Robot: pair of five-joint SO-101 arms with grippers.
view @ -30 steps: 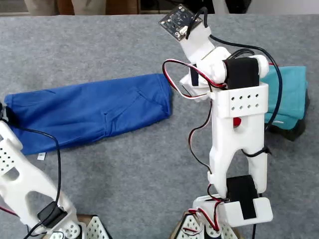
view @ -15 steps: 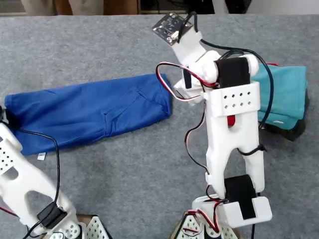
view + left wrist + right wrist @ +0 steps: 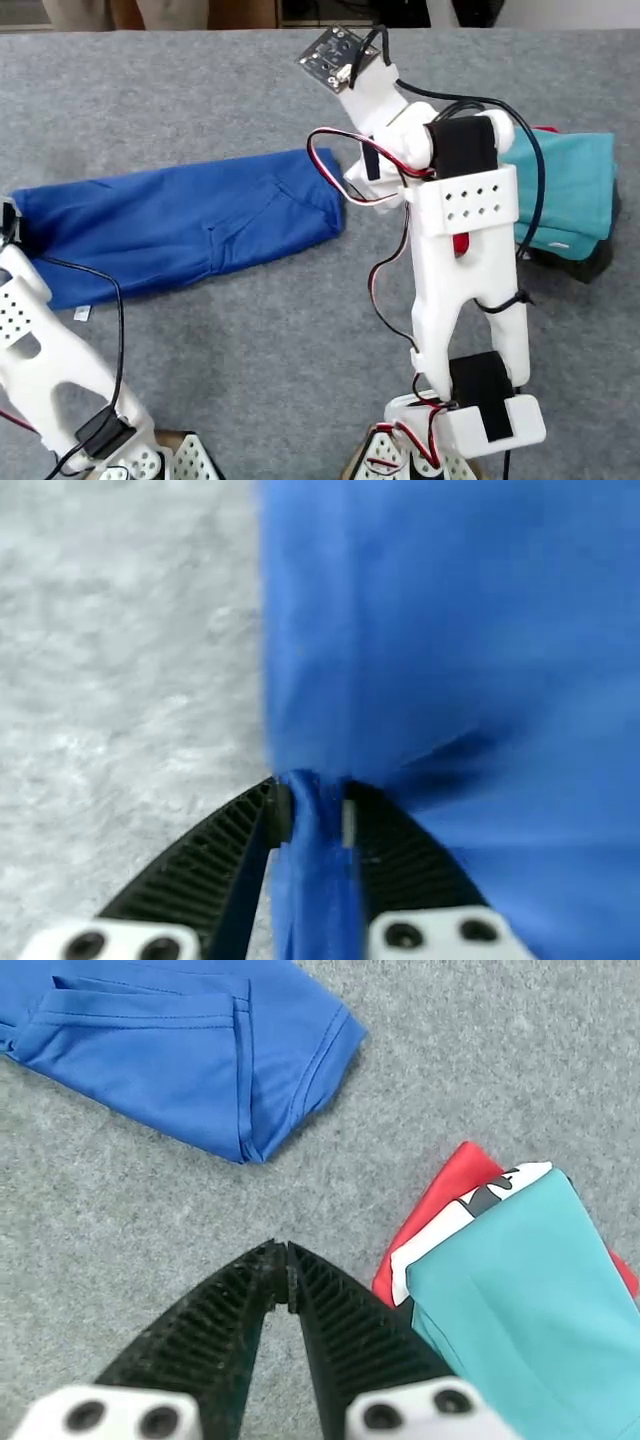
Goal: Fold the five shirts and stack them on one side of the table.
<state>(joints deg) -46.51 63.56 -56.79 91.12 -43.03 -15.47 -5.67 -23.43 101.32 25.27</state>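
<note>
A long blue shirt (image 3: 190, 225), folded into a strip, lies across the left half of the grey table. At its left end my left gripper (image 3: 310, 815) is shut on a pinched fold of the blue shirt (image 3: 450, 630); that arm (image 3: 30, 340) rises from the near left corner. My right gripper (image 3: 288, 1260) is shut on nothing and hangs over bare table between the blue shirt's right end (image 3: 190, 1040) and a stack of shirts. The stack has a teal shirt (image 3: 570, 185) on top, with red (image 3: 450, 1205) and white (image 3: 475, 1205) cloth under it.
The right arm's white body (image 3: 465, 260) stands over the table's right middle and hides part of the stack. A dark garment (image 3: 590, 265) pokes out under the stack at the right edge. Bare grey table (image 3: 270, 350) lies in front of the blue shirt.
The right arm has swung a little to the left, towards the blue shirt's right end. The left gripper has come down and closed on the blue shirt.
</note>
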